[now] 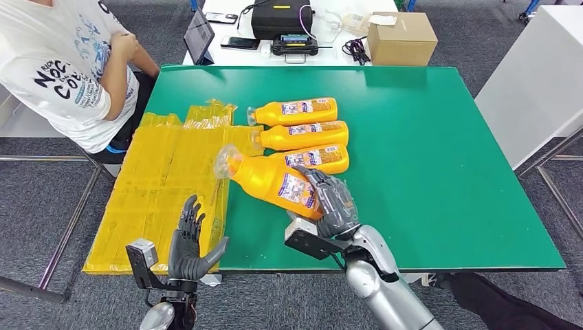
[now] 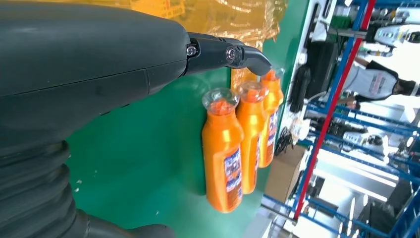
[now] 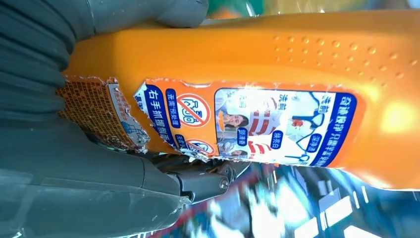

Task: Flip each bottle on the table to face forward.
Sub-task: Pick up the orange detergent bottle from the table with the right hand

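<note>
Right hand [image 1: 335, 203] grips nearest bottle [image 1: 271, 179] at base, tilted over desk [image 1: 440, 172] front; left hand [image 1: 189, 240] open, idle; roll about long axis, label up, land parallel beside three-bottle row [image 1: 302, 134].

Grey carpet floor [image 1: 41, 199] surrounds the green desk [image 1: 440, 165]. At the top of the frame stands a white table [image 1: 240, 53]; at upper right, a white cabinet [image 1: 536, 82]. Blue-and-red shelving [image 2: 346, 114] stands beyond.

table [image 1: 440, 172]: green | bottles [image 1: 306, 136]: orange, clear caps, blue-white-red labels | held bottle [image 1: 275, 180]: orange, torn blue-and-white label | plastic sheets [image 1: 155, 185]: yellow | box [image 1: 402, 38]: brown | person's shirt [image 1: 55, 62]: white, dark print
</note>
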You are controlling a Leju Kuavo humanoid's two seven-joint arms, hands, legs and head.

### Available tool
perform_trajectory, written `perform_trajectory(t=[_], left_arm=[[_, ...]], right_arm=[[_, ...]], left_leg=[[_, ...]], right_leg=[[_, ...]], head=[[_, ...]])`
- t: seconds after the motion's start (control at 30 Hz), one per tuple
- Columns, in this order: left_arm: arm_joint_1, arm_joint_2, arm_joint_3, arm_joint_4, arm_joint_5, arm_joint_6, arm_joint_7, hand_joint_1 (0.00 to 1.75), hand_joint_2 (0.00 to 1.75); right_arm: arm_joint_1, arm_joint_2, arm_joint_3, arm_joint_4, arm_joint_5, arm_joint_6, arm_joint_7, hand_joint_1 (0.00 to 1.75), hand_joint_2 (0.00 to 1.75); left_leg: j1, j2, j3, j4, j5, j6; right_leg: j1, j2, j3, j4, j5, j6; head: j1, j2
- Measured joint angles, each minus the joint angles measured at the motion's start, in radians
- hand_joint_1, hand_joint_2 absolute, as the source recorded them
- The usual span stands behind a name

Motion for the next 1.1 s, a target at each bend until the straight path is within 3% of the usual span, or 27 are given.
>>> perform_trajectory(t=[0.13, 0.33, 0.47, 0.67, 0.8, 1.1], left_arm=[[0.001, -0.006, 0.003, -0.007, 0.021, 0.015, -0.006, 0.0, 1.75], [0.002, -0.01, 0.004, -0.015, 0.034, 0.013, -0.005, 0.0, 1.75], [0.004, -0.011, 0.002, -0.014, 0.164, -0.099, 0.05, 0.0, 1.75], [0.0, -0.004, -0.028, 0.012, 0.326, -0.319, 0.106, 0.0, 1.75], [-0.003, 0.0, -0.057, 0.026, 0.315, -0.336, 0.102, 0.0, 1.75], [-0.002, 0.01, -0.09, 0.038, 0.295, -0.336, 0.101, 0.0, 1.75]], right_arm=[[0.074, 0.039, -0.058, -0.094, 0.025, -0.073, -0.032, 1.75, 1.75], [0.125, 0.06, -0.098, -0.163, 0.028, -0.088, -0.036, 1.75, 1.75], [0.146, 0.073, -0.129, -0.174, -0.014, -0.098, -0.068, 1.75, 1.75], [0.208, 0.131, -0.194, -0.12, -0.242, 0.039, -0.231, 1.75, 1.75], [0.242, 0.186, -0.207, -0.025, -0.292, 0.096, -0.299, 1.75, 1.75], [0.256, 0.248, -0.194, 0.106, -0.289, 0.119, -0.314, 1.75, 1.75]], left_leg=[[-0.001, 0.0, 0.001, 0.0, 0.0, 0.0], [-0.001, 0.001, 0.001, 0.0, 0.0, 0.0], [0.0, 0.001, 0.001, 0.0, 0.0, 0.0], [0.0, 0.001, 0.001, 0.0, 0.0, 0.0], [0.0, 0.001, 0.0, 0.0, 0.0, 0.0], [0.0, 0.001, 0.0, 0.0, 0.0, 0.0]], right_leg=[[0.0, 0.0, 0.0, 0.0, 0.0, 0.0], [0.0, 0.0, 0.0, 0.0, 0.0, 0.0], [0.0, 0.0, 0.0, 0.0, 0.0, 0.0], [0.0, 0.0, 0.0, 0.0, 0.0, 0.0], [0.0, 0.0, 0.0, 0.0, 0.0, 0.0], [0.0, 0.0, 0.0, 0.0, 0.0, 0.0]], head=[[0.0, 0.0], [0.0, 0.0], [0.0, 0.0], [0.0, 0.0], [0.0, 0.0], [0.0, 0.0]])
